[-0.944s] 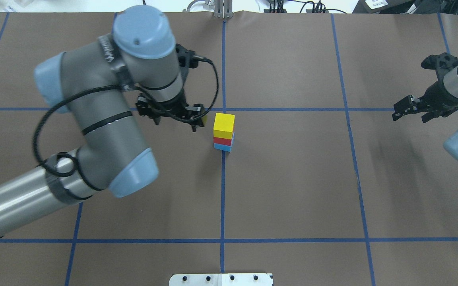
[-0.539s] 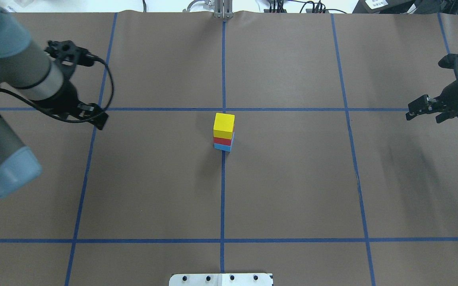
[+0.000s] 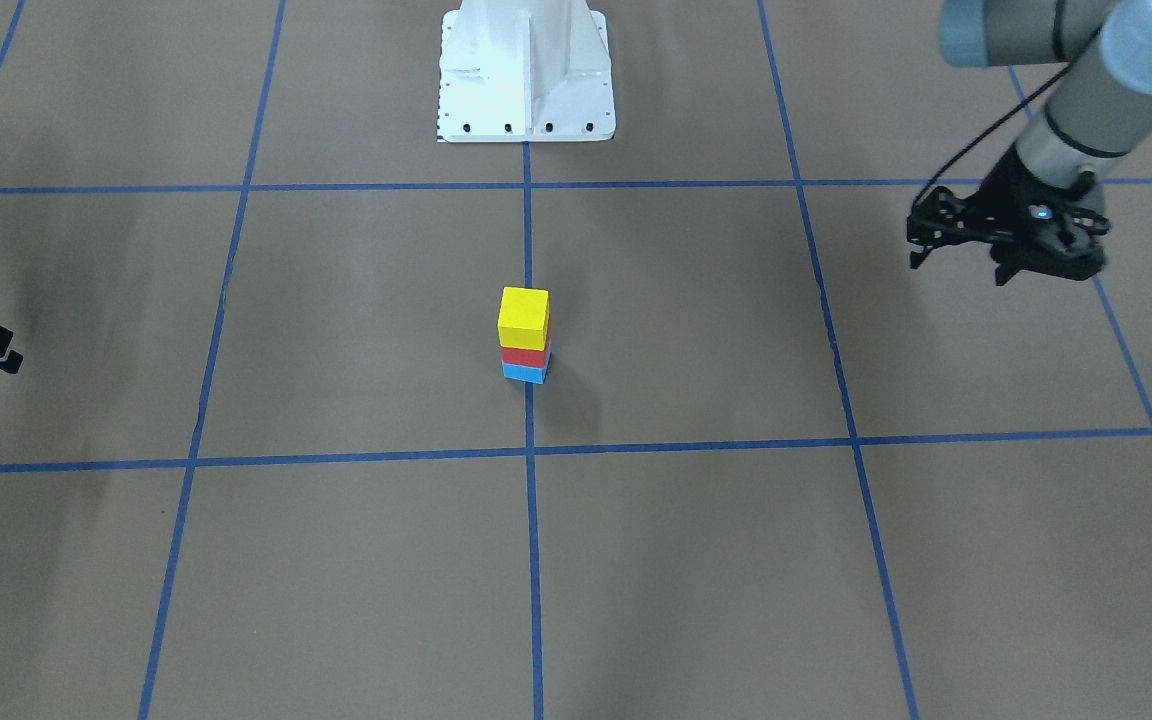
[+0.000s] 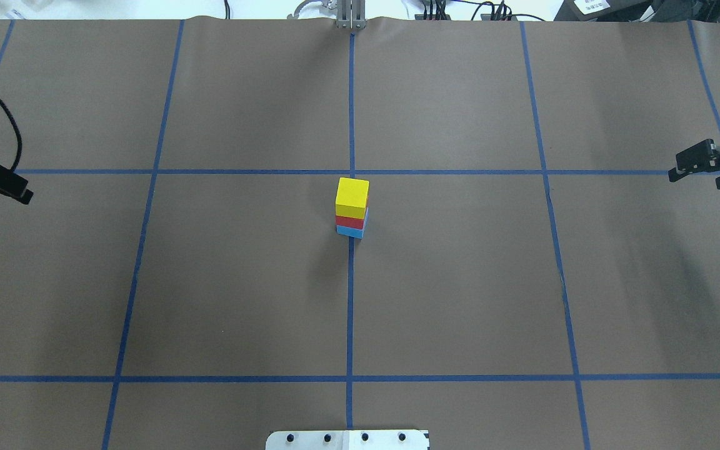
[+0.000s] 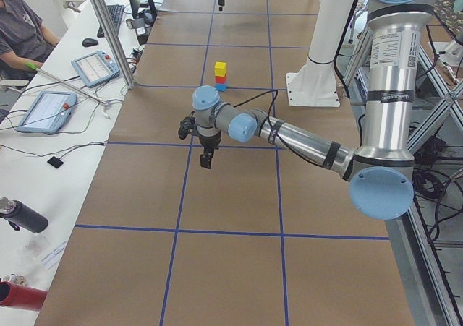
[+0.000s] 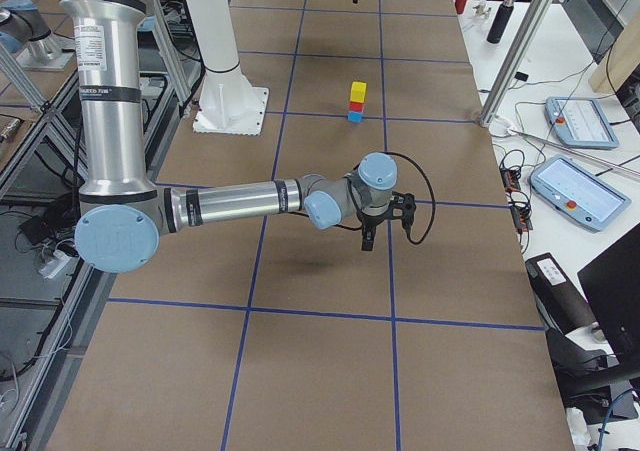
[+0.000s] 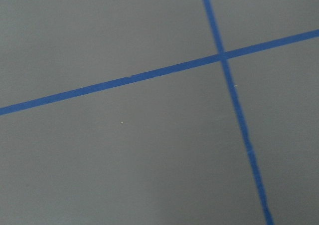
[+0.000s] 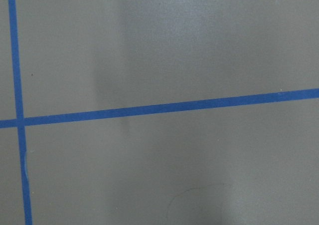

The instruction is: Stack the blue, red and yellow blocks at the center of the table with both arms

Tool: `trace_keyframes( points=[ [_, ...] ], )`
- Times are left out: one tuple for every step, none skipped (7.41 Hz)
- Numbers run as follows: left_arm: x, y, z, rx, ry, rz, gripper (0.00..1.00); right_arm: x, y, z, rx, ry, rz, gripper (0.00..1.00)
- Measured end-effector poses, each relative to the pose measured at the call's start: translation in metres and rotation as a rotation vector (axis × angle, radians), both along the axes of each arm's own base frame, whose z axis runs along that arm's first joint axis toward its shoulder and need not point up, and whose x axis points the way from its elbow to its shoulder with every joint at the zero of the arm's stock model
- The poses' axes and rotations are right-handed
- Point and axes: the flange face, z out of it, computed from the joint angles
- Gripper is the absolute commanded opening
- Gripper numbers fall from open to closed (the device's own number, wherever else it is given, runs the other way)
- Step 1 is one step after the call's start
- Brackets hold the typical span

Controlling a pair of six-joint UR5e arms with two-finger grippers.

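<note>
Three matte cubes stand stacked on the middle tape line (image 4: 350, 300) of the brown counter (image 4: 460, 281): light blue cube (image 4: 349, 231), red cube (image 4: 350, 221), yellow cube (image 4: 352, 194) topmost. My left pincer (image 3: 966, 262) and right pincer (image 4: 704, 172) hang spread, empty.

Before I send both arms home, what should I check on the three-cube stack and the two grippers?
1. Order: light blue cube at the bottom, red cube in the middle, yellow cube on top: ok.
2. Place: the stack sits on the middle blue tape line: ok.
3. Posture: the stack stands upright with no visible lean: ok.
4. Clearance: left gripper is open, empty and well apart from the stack: ok.
5. Clearance: right gripper is open, empty and well apart from the stack: ok.
6. Exact edge alignment between the cubes: cannot tell.
</note>
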Motion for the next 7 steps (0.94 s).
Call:
trace_keyframes(
  points=[
    [-0.028, -0.002, 0.03, -0.009, -0.016, -0.003, 0.99, 0.017, 0.004, 0.01, 0.022, 0.006, -0.006, 1.0],
    [-0.054, -0.004, 0.054, -0.045, 0.003, -0.024, 0.99, 0.031, 0.009, 0.022, 0.044, 0.016, -0.02, 1.0],
    [-0.081, -0.007, 0.075, -0.082, 0.059, -0.042, 0.99, 0.039, 0.012, 0.03, 0.056, 0.024, -0.031, 1.0],
    [-0.102, -0.01, 0.088, -0.082, 0.099, -0.046, 0.99, 0.046, 0.013, 0.032, 0.062, 0.025, -0.026, 1.0],
    [-0.116, -0.013, 0.093, -0.067, 0.102, -0.05, 1.0, 0.054, 0.01, 0.029, 0.06, 0.026, -0.014, 1.0],
    [-0.125, -0.014, 0.096, -0.063, 0.087, -0.059, 1.0, 0.056, 0.007, 0.028, 0.046, 0.035, -0.012, 1.0],
    [-0.131, -0.011, 0.1, -0.068, 0.078, -0.067, 1.0, 0.056, 0.006, 0.028, 0.045, 0.048, -0.021, 1.0]
  ],
)
